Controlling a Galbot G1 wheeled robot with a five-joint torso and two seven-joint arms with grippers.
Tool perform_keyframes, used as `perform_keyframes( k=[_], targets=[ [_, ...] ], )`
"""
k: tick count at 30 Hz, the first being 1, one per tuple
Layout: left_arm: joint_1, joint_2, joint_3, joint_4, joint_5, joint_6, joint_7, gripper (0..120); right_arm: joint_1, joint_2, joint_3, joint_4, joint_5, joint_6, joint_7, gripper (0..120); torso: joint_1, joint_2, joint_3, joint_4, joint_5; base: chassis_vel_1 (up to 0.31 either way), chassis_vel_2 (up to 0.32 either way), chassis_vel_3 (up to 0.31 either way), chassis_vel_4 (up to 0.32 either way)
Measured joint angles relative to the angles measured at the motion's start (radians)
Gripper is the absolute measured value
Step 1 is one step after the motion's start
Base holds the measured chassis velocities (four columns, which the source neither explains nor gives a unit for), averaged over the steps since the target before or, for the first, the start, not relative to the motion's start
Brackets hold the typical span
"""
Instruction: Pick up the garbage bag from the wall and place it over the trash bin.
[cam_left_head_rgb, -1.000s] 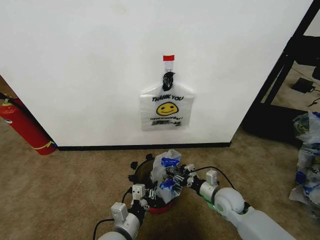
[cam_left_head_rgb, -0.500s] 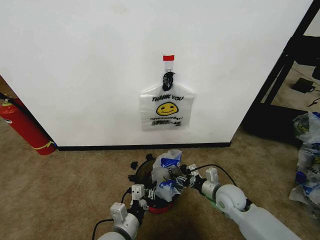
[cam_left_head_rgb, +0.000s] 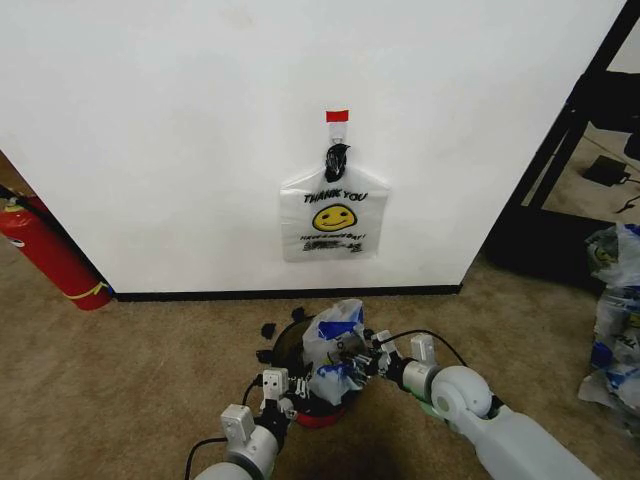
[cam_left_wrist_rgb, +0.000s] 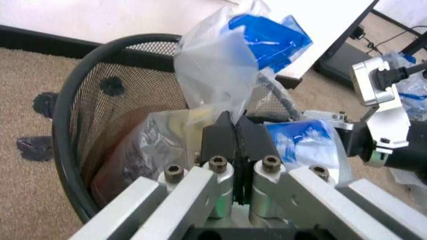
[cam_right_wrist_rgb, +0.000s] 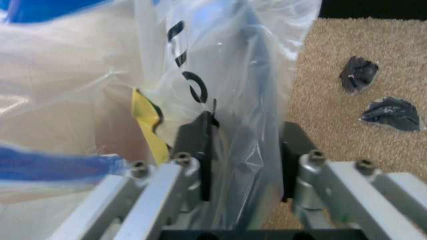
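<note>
**Thin plastic half-seated on the bin: where the fit could fail**

Translucent white plastic garbage bag (cam_left_head_rgb: 331, 352), crumpled, with blue print and a yellow patch showing, sits in and above the mouth of the small round black mesh trash bin (cam_left_head_rgb: 286, 345) on the tan carpet floor (cam_left_head_rgb: 130, 370), just in front of the plain white wall (cam_left_head_rgb: 180, 130) with its black baseboard. A second bag of the same kind (cam_left_head_rgb: 334, 215), smiley face and "THANK YOU" print, hangs from the hook with red tape (cam_left_head_rgb: 337, 117).

The left end effector (cam_left_wrist_rgb: 236, 137) has its jaws pressed together on a fold of the bag at the near rim. The right end effector (cam_right_wrist_rgb: 243, 150) has its jaws apart, straddling the bin's rim and a sheet of the bag draped there; whether it pinches anything I cannot tell.

Judged risks:
- The film bunches upward instead of spreading, so the mouth may fold into the bin rather than cuff over the rim.
- If the right jaws pull without closing on the film, that side would slip off.
- Opposed pulls could tear the thin plastic on the mesh edge.
- The bin looks light; a sideways tug might tip or drag it.
</note>
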Motion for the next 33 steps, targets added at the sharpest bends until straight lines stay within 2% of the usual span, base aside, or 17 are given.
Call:
perform_keyframes(
  k=[2, 5, 6, 8, 11, 14, 15, 17, 19, 22, 27, 33],
  targets=[
    [0.0, 0.0, 0.0, -0.001, 0.0, 0.0, 0.0, 0, 0.0, 0.003, 0.0, -0.002, 0.001, 0.002, 0.003, 21, 0.0, 0.0, 0.0, 0.0, 0.0001, 0.0, 0.0, 0.0, 0.0],
    [0.0, 0.001, 0.0, -0.003, 0.0, -0.001, 0.0, 0, -0.002, 0.013, 0.0, -0.002, 0.011, 0.018, 0.03, 11, 0.0, 0.0, 0.0, 0.0002, 0.0006, 0.0, 0.0, 0.0, 0.0],
    [0.0, 0.0, 0.0, -0.005, 0.0, -0.001, 0.0, 0, -0.005, 0.019, -0.001, 0.002, 0.021, 0.032, 0.055, 4, 0.0, 0.0, 0.0, 0.0004, 0.0006, 0.0, 0.0, 0.0, 0.0],
    [0.001, -0.001, 0.002, -0.009, 0.002, -0.002, 0.0, 0, -0.016, 0.028, -0.003, 0.017, 0.039, 0.062, 0.099, 0, 0.0, 0.0, 0.0, 0.0003, 0.0006, 0.0, 0.0, 0.0, 0.0],
    [0.004, -0.001, 0.003, -0.011, 0.008, -0.005, 0.0, 0, -0.028, 0.035, -0.007, 0.036, 0.057, 0.107, 0.146, 0, 0.0, 0.0, 0.0, 0.0005, 0.0015, 0.0, 0.0, 0.0, 0.0],
    [0.009, -0.002, 0.005, -0.015, 0.027, -0.018, 0.002, 0, -0.06, 0.05, -0.013, 0.086, 0.075, 0.2, 0.255, 0, 0.0, 0.0, 0.0, 0.0004, 0.0001, 0.0, 0.0, 0.0, 0.0],
    [0.009, -0.002, 0.005, -0.015, 0.027, -0.018, 0.002, 0, -0.06, 0.05, -0.013, 0.086, 0.075, 0.2, 0.255, 0, 0.0, 0.0, 0.0, 0.0004, 0.0001, 0.0, 0.0, 0.0, 0.0],
    [0.015, -0.004, 0.006, -0.015, 0.06, -0.043, 0.003, 0, -0.088, 0.064, -0.019, 0.121, 0.078, 0.263, 0.331, 0, 0.0, 0.0, 0.0, 0.0004, 0.001, 0.0, 0.0, 0.0, 0.0],
    [0.019, -0.009, 0.006, -0.021, 0.107, -0.076, 0.004, 0, -0.137, 0.089, -0.02, 0.177, 0.076, 0.352, 0.437, 0, 0.0, 0.0, 0.0, 0.0003, 0.0002, 0.0, 0.0, 0.0, 0.0],
    [0.02, -0.017, 0.005, -0.034, 0.133, -0.093, -0.008, 0, -0.192, 0.112, -0.013, 0.218, 0.054, 0.424, 0.514, 0, 0.0, 0.0, 0.0, 0.0002, 0.0006, 0.0, 0.0, 0.0, 0.0],
    [0.016, -0.024, -0.017, -0.036, 0.19, -0.122, -0.028, 0, -0.254, 0.138, 0.016, 0.254, 0.015, 0.494, 0.586, 0, 0.0, 0.0, 0.0, 0.0001, 0.0006, 0.0, 0.0, 0.0, 0.0],
    [0.018, -0.017, -0.072, -0.022, 0.246, -0.126, -0.05, 0, -0.293, 0.152, 0.07, 0.291, 0.015, 0.509, 0.644, 0, 0.0, 0.0, 0.0, 0.0003, 0.0006, 0.0, 0.0, 0.0, 0.0]
  ],
)
